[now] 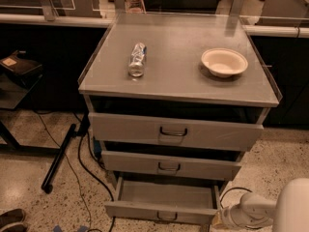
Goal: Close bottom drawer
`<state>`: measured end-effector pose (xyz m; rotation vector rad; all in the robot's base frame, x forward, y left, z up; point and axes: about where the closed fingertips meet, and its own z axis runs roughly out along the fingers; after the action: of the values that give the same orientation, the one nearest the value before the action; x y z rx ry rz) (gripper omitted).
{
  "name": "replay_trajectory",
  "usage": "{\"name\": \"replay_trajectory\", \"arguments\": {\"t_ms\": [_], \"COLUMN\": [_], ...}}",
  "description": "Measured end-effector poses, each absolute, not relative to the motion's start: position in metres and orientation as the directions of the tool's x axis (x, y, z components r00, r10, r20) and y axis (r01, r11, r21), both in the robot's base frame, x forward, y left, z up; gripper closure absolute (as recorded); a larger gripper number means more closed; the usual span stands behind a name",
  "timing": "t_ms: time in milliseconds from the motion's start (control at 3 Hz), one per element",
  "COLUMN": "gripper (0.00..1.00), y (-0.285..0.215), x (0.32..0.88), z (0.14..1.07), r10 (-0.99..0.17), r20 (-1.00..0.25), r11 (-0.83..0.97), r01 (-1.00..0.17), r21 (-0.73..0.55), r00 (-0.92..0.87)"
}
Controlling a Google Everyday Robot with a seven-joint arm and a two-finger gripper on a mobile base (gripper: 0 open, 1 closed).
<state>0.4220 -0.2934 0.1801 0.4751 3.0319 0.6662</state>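
Got the bottom drawer [161,211] pulled way out at the foot of the cabinet [178,83], lowest of 3, dark loop handle facing forward. Found the gripper [226,218] low on the right, just beside that drawer's right front corner. It's shut, but can't tell whether holding anything, or even whether touching the panel.

Biggest worry, just guessing: pushing from that right corner instead of mid-panel, twisting the drawer in its runners and jamming halfway. Could also slip off the narrow front and bump the middle drawer [169,166] above. Might pinch the black cable [84,170] trailing across the floor toward the left front corner. Might jolt the crushed plastic bottle [137,59] lying on top into a roll, too.

As for contents: seeing nothing in the bottom drawer's grey tray. Same for the pale bowl [224,62] up top on the right, well apart from the bottle. Can't see inside the top drawer [174,131] or the middle drawer, only dark gaps above those 2 fronts.
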Motion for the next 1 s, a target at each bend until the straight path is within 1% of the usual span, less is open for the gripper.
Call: {"name": "replay_trajectory", "arguments": {"t_ms": [333, 1000], "gripper": [1.0, 1.0], "y": [-0.293, -0.289], "x": [0.422, 0.458], "z": [0.18, 0.176], "r10": [0.292, 0.375], "r20": [0.063, -0.001], "r11": [0.864, 0.839], "r01": [0.292, 0.339], "r21": [0.41, 0.427], "r00": [-0.954, -0.927]}}
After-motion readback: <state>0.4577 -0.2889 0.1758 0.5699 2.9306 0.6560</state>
